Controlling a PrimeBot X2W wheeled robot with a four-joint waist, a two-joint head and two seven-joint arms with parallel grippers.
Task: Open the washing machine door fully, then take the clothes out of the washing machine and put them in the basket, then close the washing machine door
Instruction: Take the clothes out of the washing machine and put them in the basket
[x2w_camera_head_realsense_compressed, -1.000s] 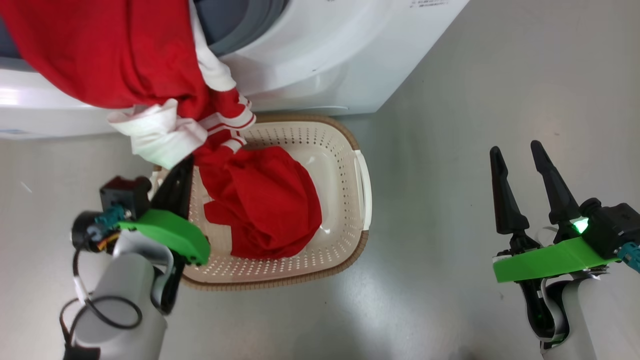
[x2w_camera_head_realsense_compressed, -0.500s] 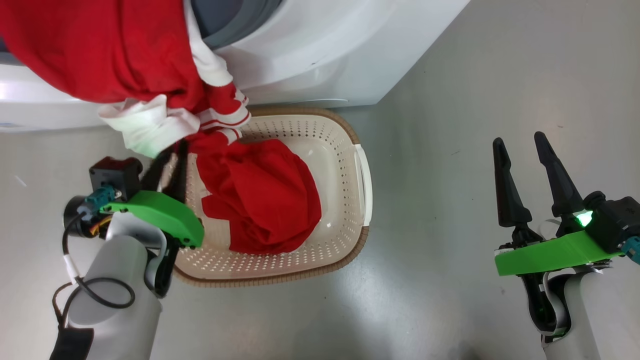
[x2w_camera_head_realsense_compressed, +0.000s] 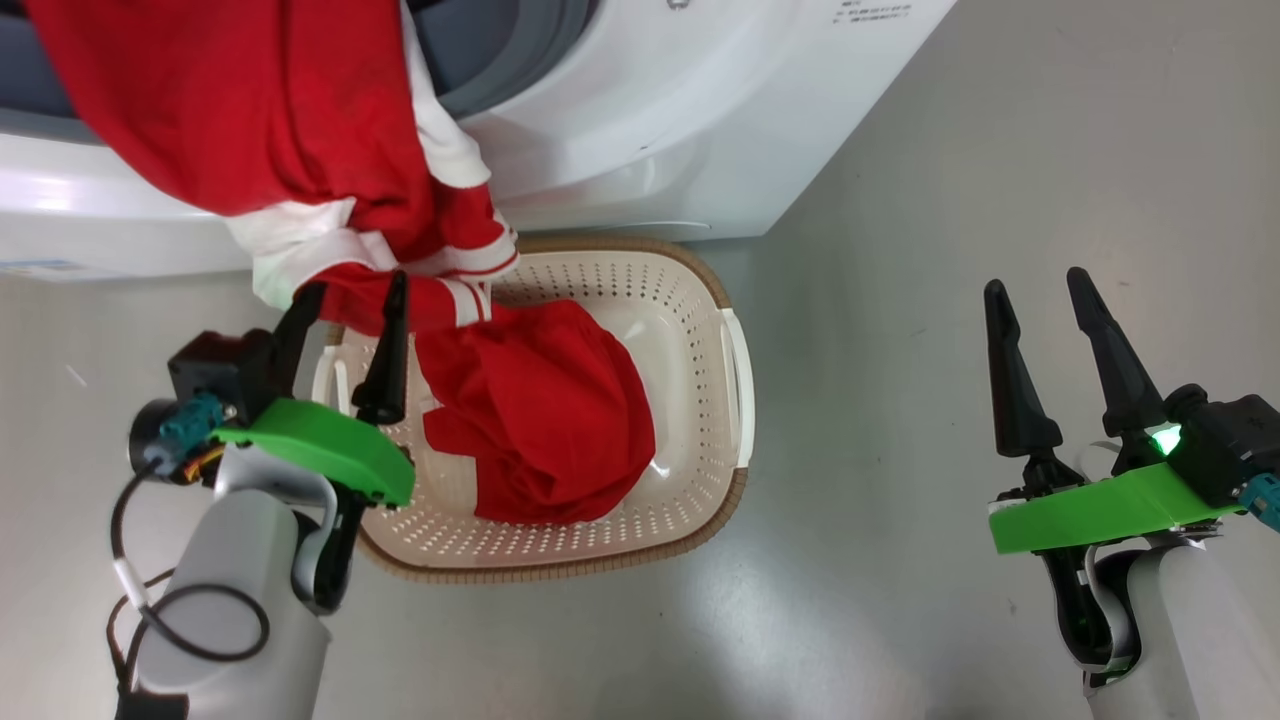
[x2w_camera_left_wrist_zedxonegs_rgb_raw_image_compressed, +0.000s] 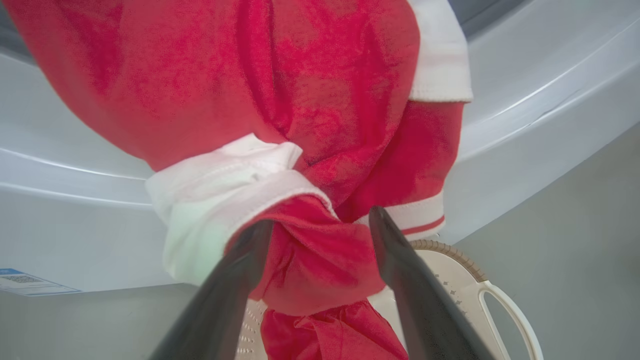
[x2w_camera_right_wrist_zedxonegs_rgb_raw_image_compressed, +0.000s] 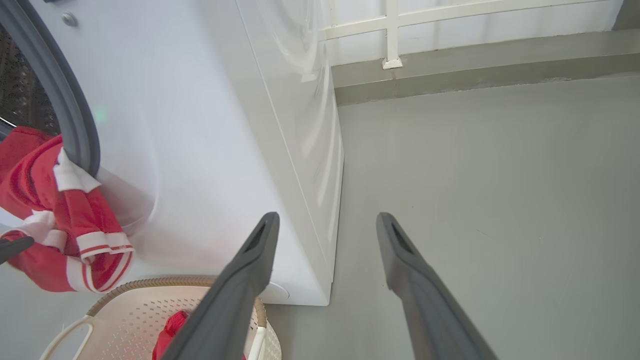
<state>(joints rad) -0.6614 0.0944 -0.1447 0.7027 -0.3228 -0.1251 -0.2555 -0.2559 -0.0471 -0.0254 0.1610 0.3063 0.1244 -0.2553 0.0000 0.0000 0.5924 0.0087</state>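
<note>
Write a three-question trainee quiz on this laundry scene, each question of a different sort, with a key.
1. True or false: the basket is empty.
2. The hanging red garment: A) hangs out of the opening of the washing machine; B) lies wholly in the basket; C) is wholly inside the washing machine.
3. Fill in: the jaws of the left gripper, with cloth between them, stand ____.
Key: 1 false, red clothes lie in it; 2 A; 3 open.
</note>
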